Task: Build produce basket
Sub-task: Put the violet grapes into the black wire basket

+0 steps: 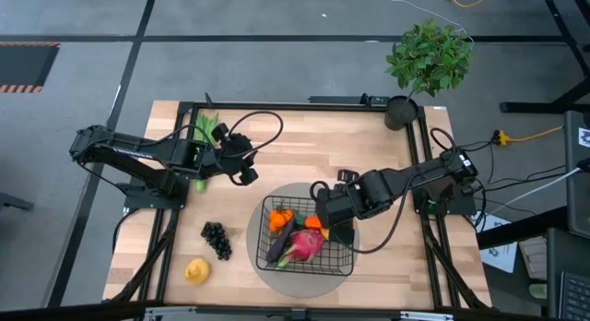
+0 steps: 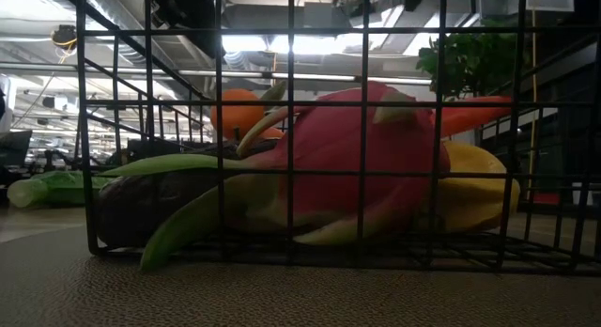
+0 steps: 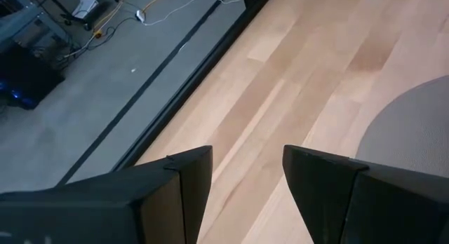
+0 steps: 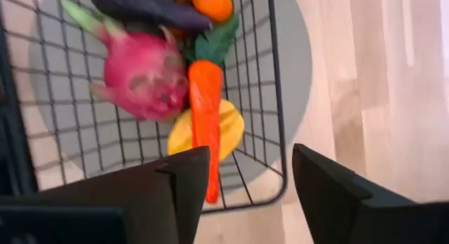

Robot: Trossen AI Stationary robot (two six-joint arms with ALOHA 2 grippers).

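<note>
The black wire basket (image 1: 262,240) stands on a grey round mat (image 1: 277,282). In it lie a pink dragon fruit (image 4: 140,76), a purple eggplant (image 4: 147,5), orange clusters (image 4: 214,4), and a carrot (image 4: 205,111) resting across a yellow mango (image 4: 230,128). My right gripper (image 4: 251,156) hangs open over the basket's right side (image 1: 324,219), with nothing between its fingers. My left gripper (image 1: 247,173) waits open above bare table (image 3: 247,156), left of the basket. Dark grapes (image 1: 217,239), a yellow fruit (image 1: 195,270) and a green husk (image 1: 205,127) lie on the table.
A leafy plant in a black pot (image 1: 426,63) stands at the table's far right corner. The green husk (image 1: 200,184) lies under my left arm. Bare wood shows between the basket and the table's right edge (image 1: 433,256).
</note>
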